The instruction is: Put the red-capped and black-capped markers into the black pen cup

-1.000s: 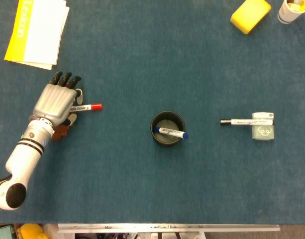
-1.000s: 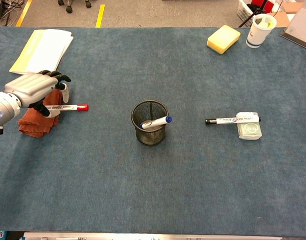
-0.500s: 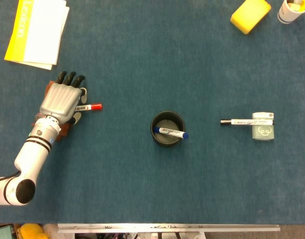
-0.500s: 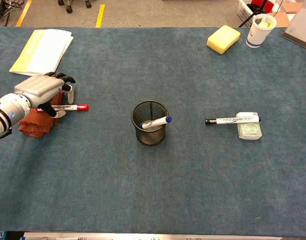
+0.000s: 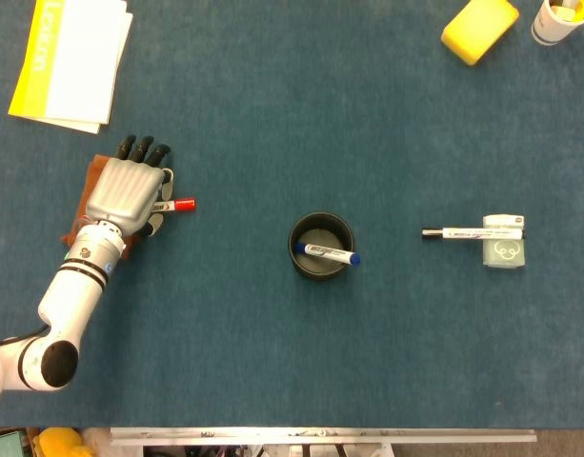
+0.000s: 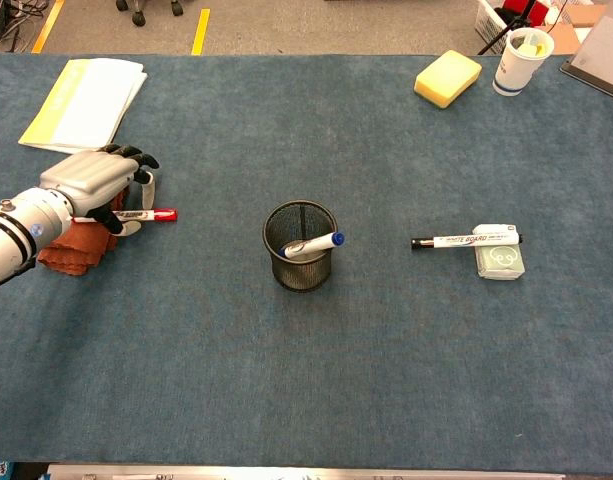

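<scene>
Your left hand (image 5: 128, 190) lies palm-down over the red-capped marker (image 5: 175, 204) at the desk's (image 5: 272, 95) left side, fingers curled around its barrel; whether the grip has closed I cannot tell. The black pen cup (image 5: 320, 246) stands mid-desk with a blue-capped marker (image 5: 327, 253) inside. The black-capped marker (image 5: 463, 232) lies well right of it.

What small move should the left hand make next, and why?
Probably close the fingers around the red-capped marker before lifting. The left hand sits over the marker's barrel, with only the red cap end sticking out toward the black pen cup, and a firm grip is not evident. The marker lies partly on the reddish cloth.
</scene>
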Tool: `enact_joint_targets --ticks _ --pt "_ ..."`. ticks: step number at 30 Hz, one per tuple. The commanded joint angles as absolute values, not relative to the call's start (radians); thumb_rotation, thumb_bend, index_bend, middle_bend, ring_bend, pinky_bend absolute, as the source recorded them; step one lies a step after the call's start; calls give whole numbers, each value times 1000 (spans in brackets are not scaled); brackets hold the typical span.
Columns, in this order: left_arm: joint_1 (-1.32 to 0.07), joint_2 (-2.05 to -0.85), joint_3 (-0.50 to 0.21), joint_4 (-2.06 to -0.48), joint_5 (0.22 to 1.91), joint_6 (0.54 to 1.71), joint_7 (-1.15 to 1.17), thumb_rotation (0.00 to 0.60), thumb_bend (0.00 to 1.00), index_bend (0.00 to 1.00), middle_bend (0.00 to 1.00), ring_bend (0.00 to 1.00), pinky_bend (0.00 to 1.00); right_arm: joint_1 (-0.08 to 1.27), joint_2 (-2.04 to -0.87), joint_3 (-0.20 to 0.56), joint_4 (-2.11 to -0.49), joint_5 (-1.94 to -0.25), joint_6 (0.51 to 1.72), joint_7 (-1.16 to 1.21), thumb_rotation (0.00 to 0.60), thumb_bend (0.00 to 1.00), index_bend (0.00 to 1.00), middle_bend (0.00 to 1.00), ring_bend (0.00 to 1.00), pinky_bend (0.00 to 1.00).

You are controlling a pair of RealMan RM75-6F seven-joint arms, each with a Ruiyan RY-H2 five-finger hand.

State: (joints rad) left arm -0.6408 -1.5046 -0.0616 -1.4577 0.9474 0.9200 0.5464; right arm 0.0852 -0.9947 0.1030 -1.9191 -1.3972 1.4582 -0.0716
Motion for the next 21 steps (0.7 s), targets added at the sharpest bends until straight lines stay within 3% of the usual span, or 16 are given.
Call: enact_joint_targets --ticks 1,21 --pt "-642 -1507 -61 -1456 948 924 547 600 280 482 131 0 6 85 -994 103 -1919 -1397 1458 -71 600 304 320 180 0 81" --pt "-645 -1509 -58 -1459 938 922 513 600 281 583 195 0 10 80 -995 105 -1919 -1399 1467 -65 600 304 319 180 0 81"
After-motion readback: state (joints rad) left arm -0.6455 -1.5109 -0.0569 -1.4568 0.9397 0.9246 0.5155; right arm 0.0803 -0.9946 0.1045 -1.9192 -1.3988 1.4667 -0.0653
